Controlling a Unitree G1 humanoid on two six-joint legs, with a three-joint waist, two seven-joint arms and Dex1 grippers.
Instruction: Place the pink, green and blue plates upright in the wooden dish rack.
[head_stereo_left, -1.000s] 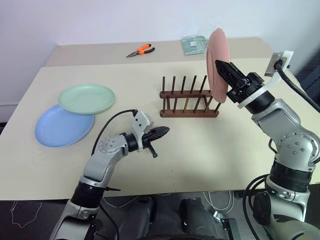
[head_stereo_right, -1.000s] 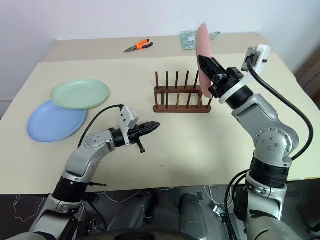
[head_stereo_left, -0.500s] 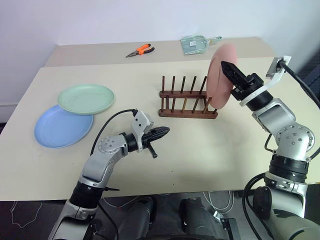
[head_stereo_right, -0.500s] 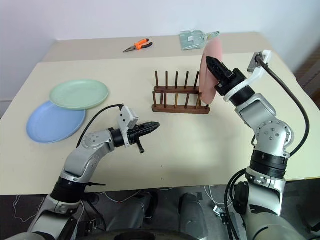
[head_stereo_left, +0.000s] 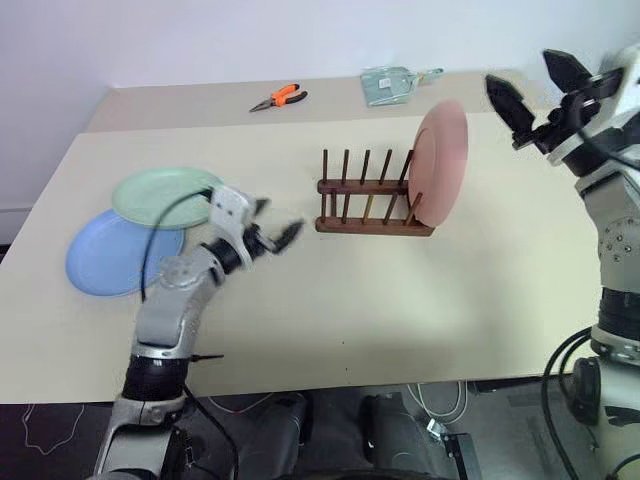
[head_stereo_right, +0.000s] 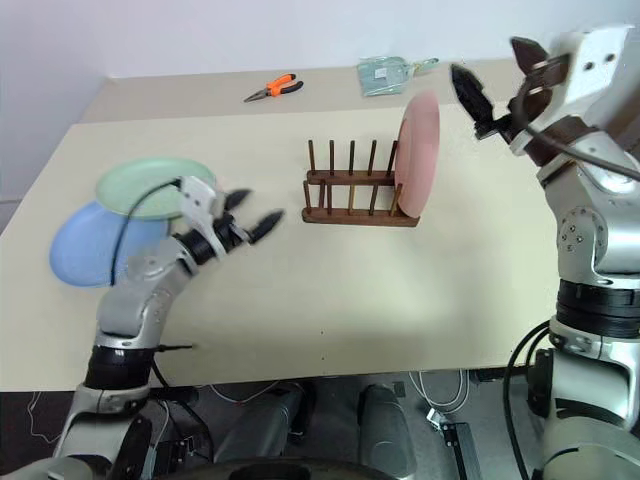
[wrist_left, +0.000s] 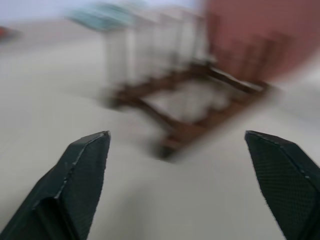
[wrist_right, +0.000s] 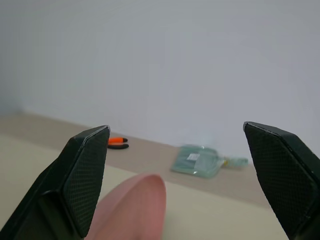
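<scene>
Left eye view: pink plate stands in the rack's end slot, green plate overlapping blue plate well left of it; both the right gripper and left gripper gape empty; the leaning pink plate could tip out

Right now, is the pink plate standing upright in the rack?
Yes. The pink plate stands on edge at the wooden dish rack's right end.

We see silver-grey metal arm links with black joint bands and small screws. A black cable loops to each white wrist bracket. Each gripper has two black, pointed, textured fingers.
</scene>
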